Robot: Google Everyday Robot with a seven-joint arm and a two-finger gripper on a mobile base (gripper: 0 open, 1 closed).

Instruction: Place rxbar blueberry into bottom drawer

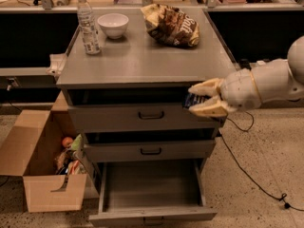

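Note:
My gripper (198, 99) reaches in from the right on a white arm, in front of the cabinet's top drawer at its right end. Its two cream fingers (205, 87) are shut on the rxbar blueberry (193, 100), a dark blue wrapper showing between them. The bottom drawer (151, 213) is pulled out and open below, its grey inside bare. The bar is held well above the drawer, over its right side.
On the cabinet top (142, 63) stand a water bottle (88, 24), a white bowl (113, 24) and a brown chip bag (172, 25). An open cardboard box (40, 170) with items stands on the floor at the left. A black cable (251, 175) lies on the floor at right.

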